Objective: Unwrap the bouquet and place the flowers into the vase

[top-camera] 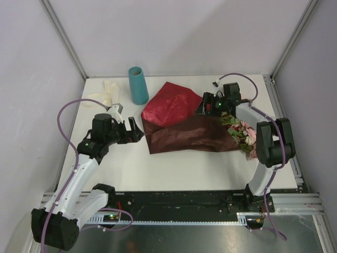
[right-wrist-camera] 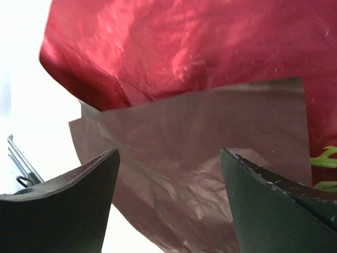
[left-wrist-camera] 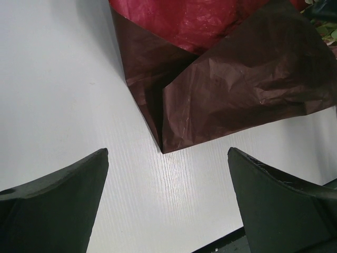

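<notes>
Wrapping paper (top-camera: 181, 124) lay part-folded on the worktop (top-camera: 174, 168), with flowers (top-camera: 243, 134) exposed at its right end. Left gripper (left-wrist-camera: 168, 158) and right gripper (right-wrist-camera: 169, 155) were held apart, nothing clamped. The flap would best be pinched by its edge and peeled clear of the stems. Vase (top-camera: 138, 87) stood upright behind, no stems seen in it.

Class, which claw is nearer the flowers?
Right. The right claw hovers over the wrapping paper beside the flowers; the left claw is off the paper's opposite end.
</notes>
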You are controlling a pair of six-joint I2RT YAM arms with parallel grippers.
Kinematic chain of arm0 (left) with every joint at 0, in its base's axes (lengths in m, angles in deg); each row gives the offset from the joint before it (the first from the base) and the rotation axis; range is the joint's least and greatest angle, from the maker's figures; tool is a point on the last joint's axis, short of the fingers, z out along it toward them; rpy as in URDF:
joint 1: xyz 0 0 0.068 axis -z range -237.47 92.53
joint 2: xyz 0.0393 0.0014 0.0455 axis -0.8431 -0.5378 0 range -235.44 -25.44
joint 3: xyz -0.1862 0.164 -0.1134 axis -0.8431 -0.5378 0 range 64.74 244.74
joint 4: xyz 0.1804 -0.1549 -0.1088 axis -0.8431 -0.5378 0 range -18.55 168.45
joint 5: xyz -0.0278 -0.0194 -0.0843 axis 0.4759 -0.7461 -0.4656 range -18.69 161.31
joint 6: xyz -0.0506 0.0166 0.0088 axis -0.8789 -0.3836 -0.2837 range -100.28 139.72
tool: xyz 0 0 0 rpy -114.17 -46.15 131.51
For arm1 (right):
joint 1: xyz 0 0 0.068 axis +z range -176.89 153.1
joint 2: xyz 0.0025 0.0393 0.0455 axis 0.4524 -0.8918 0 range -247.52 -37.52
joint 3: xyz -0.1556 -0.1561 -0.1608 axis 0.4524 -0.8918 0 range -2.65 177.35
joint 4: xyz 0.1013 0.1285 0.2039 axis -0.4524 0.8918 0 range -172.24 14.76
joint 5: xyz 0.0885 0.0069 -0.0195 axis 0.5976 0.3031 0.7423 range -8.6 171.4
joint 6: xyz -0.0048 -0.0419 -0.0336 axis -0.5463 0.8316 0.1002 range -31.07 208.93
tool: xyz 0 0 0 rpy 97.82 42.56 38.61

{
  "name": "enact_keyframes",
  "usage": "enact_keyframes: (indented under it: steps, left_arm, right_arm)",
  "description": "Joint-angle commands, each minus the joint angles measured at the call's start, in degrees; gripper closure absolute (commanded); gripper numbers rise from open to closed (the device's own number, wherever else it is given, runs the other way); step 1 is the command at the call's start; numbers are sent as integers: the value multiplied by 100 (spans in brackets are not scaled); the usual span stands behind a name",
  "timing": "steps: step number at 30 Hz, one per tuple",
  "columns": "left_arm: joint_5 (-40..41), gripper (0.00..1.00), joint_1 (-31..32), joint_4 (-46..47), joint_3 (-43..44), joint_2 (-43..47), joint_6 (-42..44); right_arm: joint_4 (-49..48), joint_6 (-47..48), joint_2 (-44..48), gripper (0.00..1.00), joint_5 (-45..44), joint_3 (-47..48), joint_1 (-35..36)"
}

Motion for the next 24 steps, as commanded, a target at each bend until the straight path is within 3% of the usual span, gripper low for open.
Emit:
enact_keyframes:
  steps: [1,10,18,24]
  left_arm:
    - [59,0,28,77,-31,12,-7]
    - [-126,0,26,78,1,-145,-6]
    - [-188,0,24,81,9,-186,-7]
    - [-232,0,31,80,30,-247,-5]
  right_arm:
    - [582,645,-223,18,140,232,24]
    - [416,830,-106,15,41,300,-118]
    - [309,864,-608,23,320,645,-378]
    - [280,877,-954,21,415,956,-512]
